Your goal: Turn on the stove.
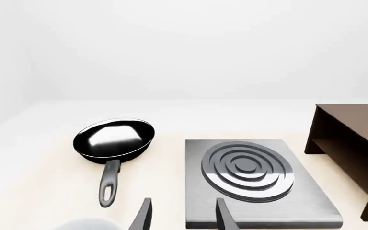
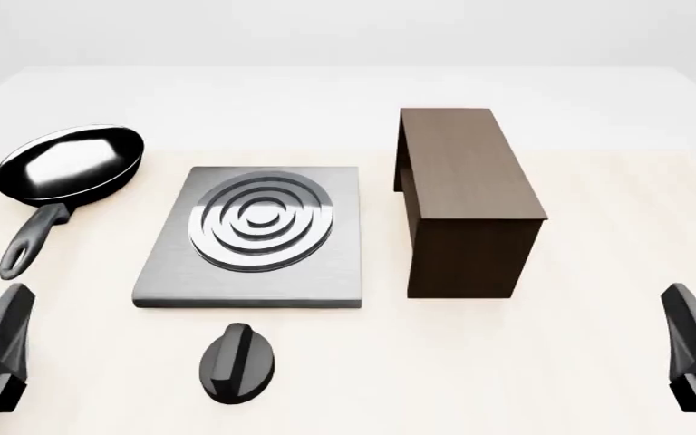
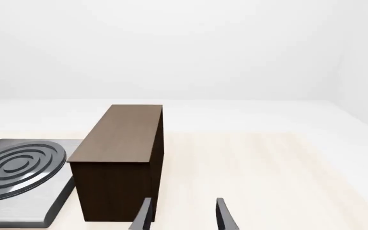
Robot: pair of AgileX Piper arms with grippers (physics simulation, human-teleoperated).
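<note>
The stove is a flat grey slab with silver burner rings, lying mid-table. Its black oval knob sits apart on the table, just in front of the slab's near edge. My left gripper hovers at the near left, open and empty, well left of the knob. In the left wrist view the stove lies ahead of the open left gripper; the knob is out of that view. At the near right my right gripper is open and empty, and the right wrist view shows the right gripper far from the stove.
A black frying pan lies left of the stove, handle pointing toward me. A dark brown wooden cabinet stands right of the stove, also seen as the cabinet ahead and to the left of the right gripper.
</note>
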